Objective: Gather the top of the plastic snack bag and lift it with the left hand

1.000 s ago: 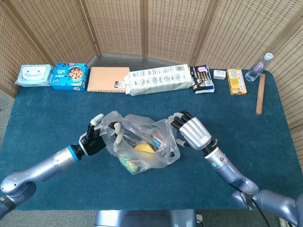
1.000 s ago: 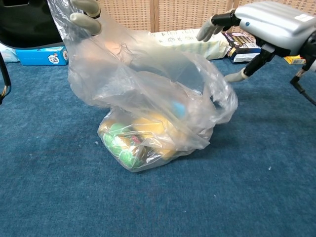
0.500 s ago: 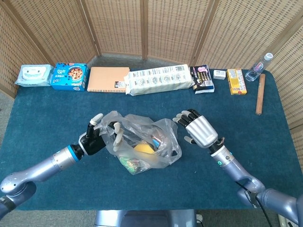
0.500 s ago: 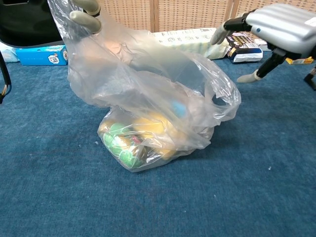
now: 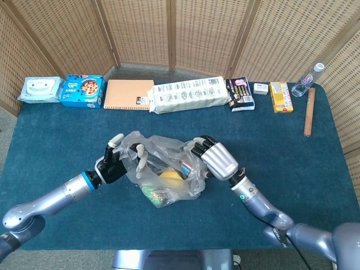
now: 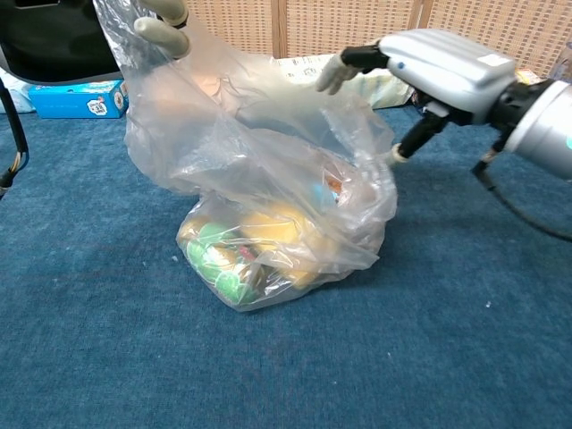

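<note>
Blue tabletop mid-frame: left hand (image 5: 115, 160) holds limp, slippery snack bag (image 5: 166, 171) rim, right hand (image 5: 212, 159) spread, pushing film; bunch loose top.

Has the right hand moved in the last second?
Yes. The right hand pulled away, then swung back left onto the snack bag, now below the white package rather than the dark box.

– What is the surface?

– A table (image 5: 50, 140) covered in dark blue cloth.

– What lies on it?

– Mid-table, a clear plastic snack bag (image 5: 166, 171). Along the far edge, left to right: a wipes pack (image 5: 39, 90), a blue cookie box (image 5: 83, 91), an orange notebook (image 5: 128, 94), a long white package (image 5: 190, 94), a dark snack packet (image 5: 240, 93), a small white box (image 5: 260, 88), a yellow box (image 5: 280, 97), a water bottle (image 5: 308, 80) and a wooden stick (image 5: 308, 111).
</note>
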